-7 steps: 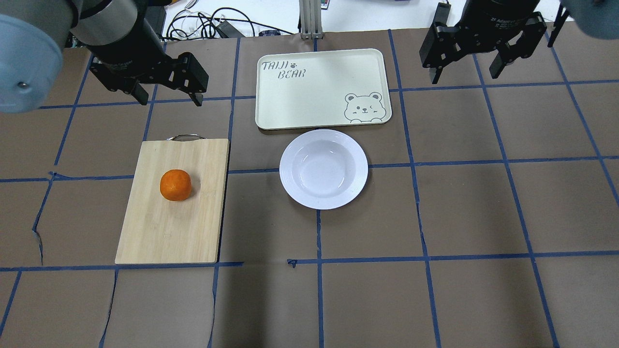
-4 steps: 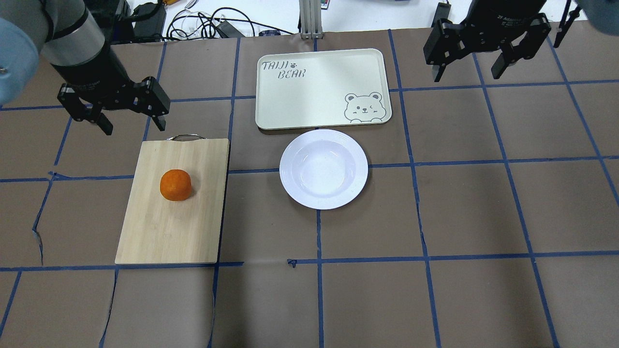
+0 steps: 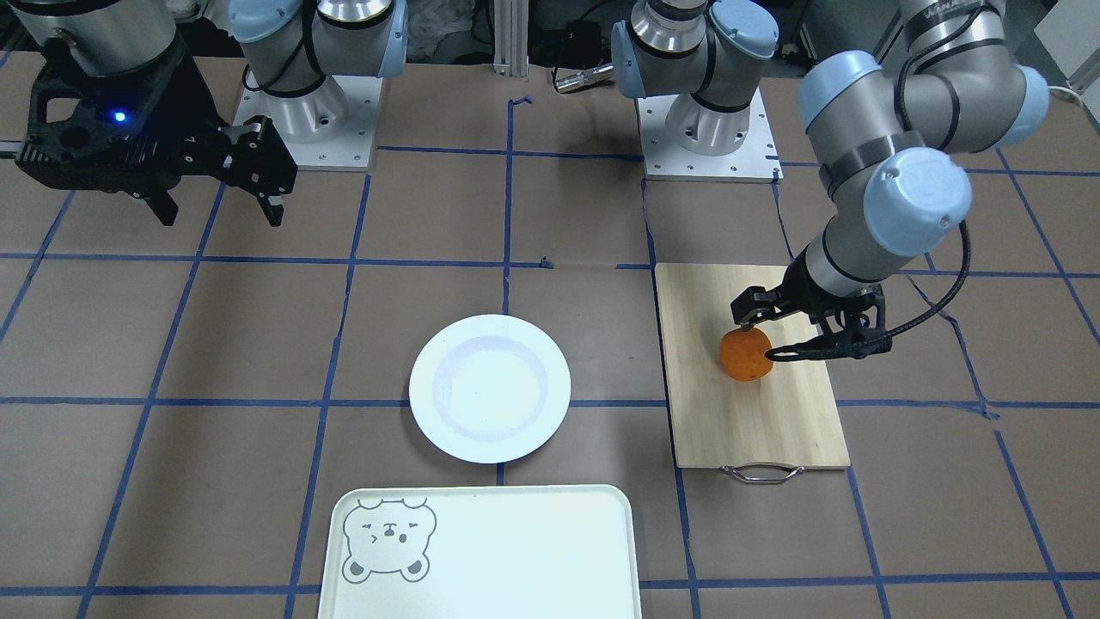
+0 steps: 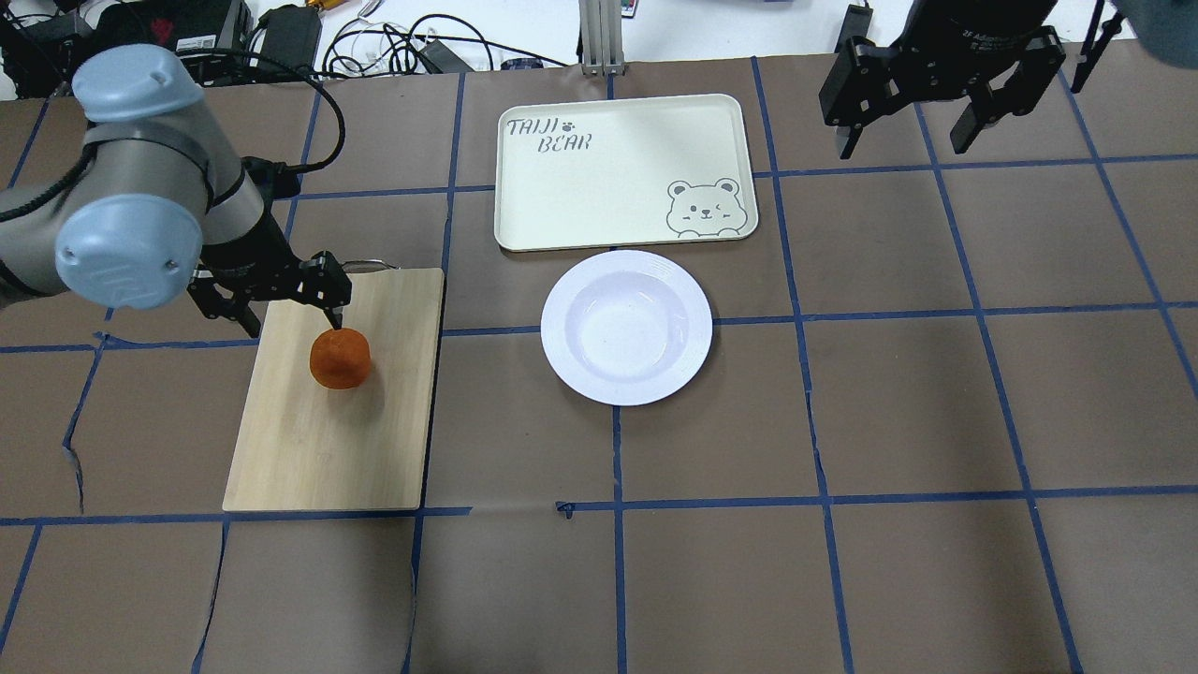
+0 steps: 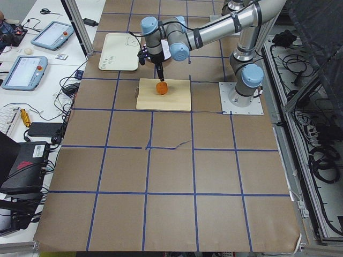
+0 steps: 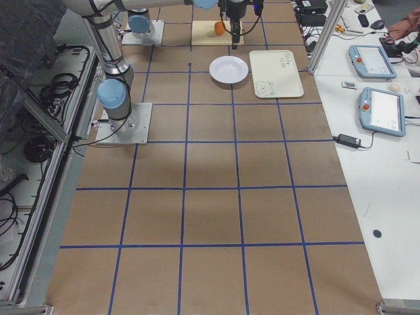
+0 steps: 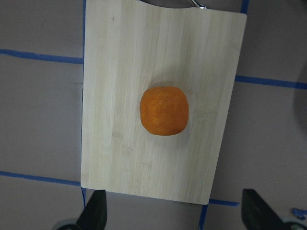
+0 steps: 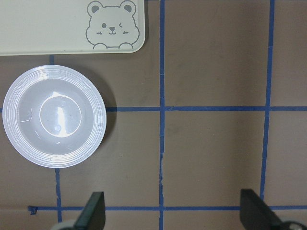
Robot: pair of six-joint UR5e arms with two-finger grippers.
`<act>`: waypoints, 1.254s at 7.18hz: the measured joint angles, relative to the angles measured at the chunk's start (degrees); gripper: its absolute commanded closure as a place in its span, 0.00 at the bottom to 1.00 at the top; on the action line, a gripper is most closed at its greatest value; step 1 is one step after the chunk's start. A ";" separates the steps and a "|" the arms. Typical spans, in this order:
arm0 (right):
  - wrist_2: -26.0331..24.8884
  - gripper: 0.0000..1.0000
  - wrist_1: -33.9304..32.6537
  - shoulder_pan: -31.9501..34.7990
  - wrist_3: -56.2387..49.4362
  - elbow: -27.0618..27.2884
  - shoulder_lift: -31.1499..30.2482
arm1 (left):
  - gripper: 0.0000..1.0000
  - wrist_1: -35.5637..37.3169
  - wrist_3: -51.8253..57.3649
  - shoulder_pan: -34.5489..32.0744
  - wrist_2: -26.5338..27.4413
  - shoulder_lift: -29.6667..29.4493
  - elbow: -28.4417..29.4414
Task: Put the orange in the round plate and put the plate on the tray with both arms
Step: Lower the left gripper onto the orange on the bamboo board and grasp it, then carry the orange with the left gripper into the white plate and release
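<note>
The orange (image 4: 340, 358) rests on a bamboo cutting board (image 4: 328, 449), also seen as the orange (image 3: 746, 355) and, from above, the orange (image 7: 164, 110). My left gripper (image 4: 292, 323) hangs open above it, slightly to the robot's side, holding nothing. The left gripper (image 3: 773, 337) has both fingertips well above the fruit's top. The white round plate (image 4: 626, 328) sits empty at mid-table. Beyond it lies the cream tray (image 4: 618, 178) with a bear drawing. My right gripper (image 4: 903, 140) hovers open, high above the table right of the tray.
The board's metal handle (image 4: 356, 266) points away from the robot. Cables (image 4: 412, 47) lie past the table's far edge. Brown paper with blue tape lines (image 4: 618, 543) covers the table.
My left arm has swung down and forward from beside the board to above the orange, still open. The right gripper has barely moved.
</note>
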 measured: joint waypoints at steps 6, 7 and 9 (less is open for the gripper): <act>-0.08 0.00 0.01 0.16 0.02 0.00 -0.13 | 0.85 10.49 3.30 0.05 -0.97 -6.10 -4.03; -0.08 0.00 0.01 0.17 0.02 0.00 -0.17 | 0.85 10.32 3.16 -0.15 -2.28 -5.65 -3.61; -0.09 0.00 0.02 0.13 0.02 0.00 -0.20 | 0.85 7.52 -0.93 -2.02 -6.75 -4.65 -1.05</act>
